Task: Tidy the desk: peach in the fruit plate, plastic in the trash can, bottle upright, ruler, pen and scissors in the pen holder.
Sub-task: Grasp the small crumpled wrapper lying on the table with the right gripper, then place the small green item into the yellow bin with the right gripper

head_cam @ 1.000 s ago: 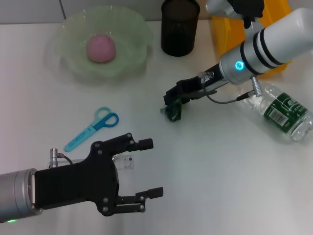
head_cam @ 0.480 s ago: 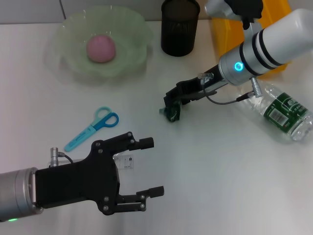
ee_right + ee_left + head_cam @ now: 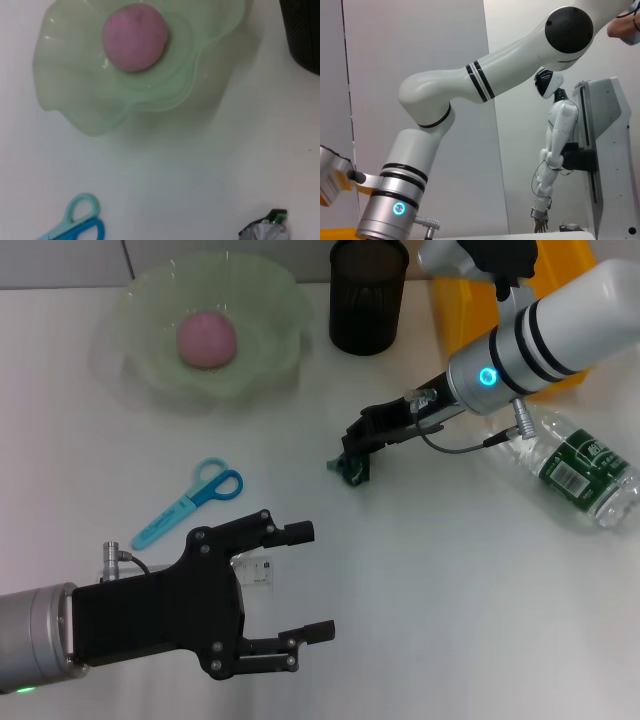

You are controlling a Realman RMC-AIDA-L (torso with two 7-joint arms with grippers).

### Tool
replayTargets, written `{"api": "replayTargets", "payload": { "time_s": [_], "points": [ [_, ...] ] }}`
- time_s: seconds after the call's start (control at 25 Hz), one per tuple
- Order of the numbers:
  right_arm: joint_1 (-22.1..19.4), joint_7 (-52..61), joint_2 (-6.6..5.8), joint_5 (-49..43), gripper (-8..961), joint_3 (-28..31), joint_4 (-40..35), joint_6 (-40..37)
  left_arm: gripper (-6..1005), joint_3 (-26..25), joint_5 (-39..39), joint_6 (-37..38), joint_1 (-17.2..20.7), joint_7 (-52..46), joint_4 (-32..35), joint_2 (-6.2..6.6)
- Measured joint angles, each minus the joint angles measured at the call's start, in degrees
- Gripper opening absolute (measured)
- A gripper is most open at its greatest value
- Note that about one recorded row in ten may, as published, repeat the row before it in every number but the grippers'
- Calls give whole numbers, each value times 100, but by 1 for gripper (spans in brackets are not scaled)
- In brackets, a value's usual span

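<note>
Head view, right tool [image 3: 352, 462] seemingly pinching plastic [image 3: 350, 471] (mid-desk), left tool [image 3: 300, 585] spread.

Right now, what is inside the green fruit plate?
A pink peach sits in the middle of the fruit plate. Nothing else shows inside; whatever lies under the peach is hidden.

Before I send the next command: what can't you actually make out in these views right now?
- Right gripper: in the head view its fingertips merge with the crumpled green-and-silver plastic wrapper; grip unclear.
- Black mesh pen holder: top cut off by the head view's edge, contents unseen.
- Pen: not found in any view.
- Clear ruler: partly behind the open left gripper.
</note>
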Motion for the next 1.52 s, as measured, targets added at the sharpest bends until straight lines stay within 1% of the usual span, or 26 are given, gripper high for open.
{"api": "replayTargets", "payload": {
  "time_s": [0.08,0.4,0.76,0.88,0.96,1.08,1.16,1.2,1.24,1.36,1.4,1.44,1.52],
  "points": [
    [2,-20,0,0,389,0,15,8,744,0,0,0,6,0,0,0],
    [-33,-369,1,265,91,-6,53,-40,741,0,1,0,18,0,-21,0],
    [-142,-422,-7,282,24,12,-36,-129,739,-9,-1,0,18,0,-62,0],
    [-303,-431,-18,385,10,20,-318,-297,738,-10,-5,1,18,0,-62,0],
    [-502,-529,-21,652,5,-5,-603,-462,737,-16,-6,1,17,0,-62,1],
    [-907,-922,-33,1276,2,-11,-1060,-755,737,-27,-9,1,17,0,-61,0],
    [-1270,-1306,-43,1741,7,-10,-1398,-936,736,-48,-14,1,18,0,-62,0],
    [-1568,-1703,-45,2158,10,-9,-1634,-1103,736,-97,-17,1,17,0,-71,0],
    [-1568,-1703,-45,2158,12,-9,-1634,-1103,735,-97,-17,1,17,0,-71,0],
    [-2016,-2424,-45,2779,20,16,-1926,-1422,735,-159,-18,0,14,0,-76,0],
    [-2340,-3007,-45,3265,23,51,-2045,-1655,734,-161,-18,0,-1,0,-79,1],
    [-2340,-3007,-45,3265,25,51,-2045,-1655,734,-161,-18,0,-1,0,-79,1],
    [-2674,-3532,-44,3735,31,64,-2118,-1818,733,-161,-25,0,-21,0,-99,0]
  ]
}}
